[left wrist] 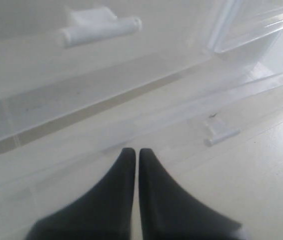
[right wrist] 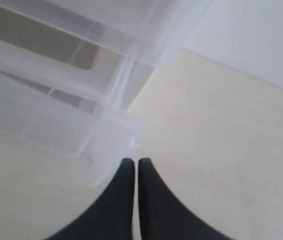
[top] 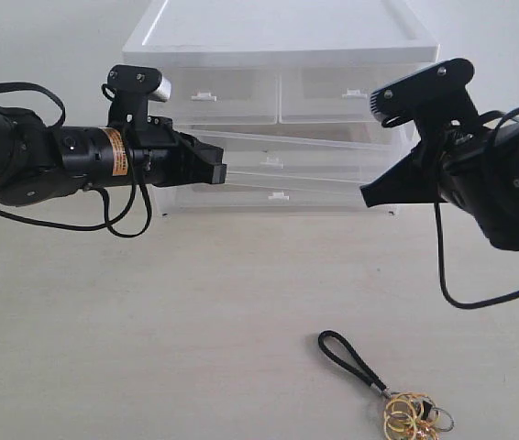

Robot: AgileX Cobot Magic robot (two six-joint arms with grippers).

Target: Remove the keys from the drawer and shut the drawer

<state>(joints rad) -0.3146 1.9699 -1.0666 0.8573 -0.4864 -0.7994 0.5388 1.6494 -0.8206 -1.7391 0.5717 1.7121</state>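
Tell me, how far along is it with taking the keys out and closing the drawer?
Done: the keys lie out on the table, held by neither gripper. In hand: the left gripper and right gripper, both shut, sit at the front of the drawer, likely to push. Left: the drawer stands partly out of the cabinet.

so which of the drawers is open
The middle full-width drawer: it sticks out, skewed, while the two top drawers and the lowest one sit shut.
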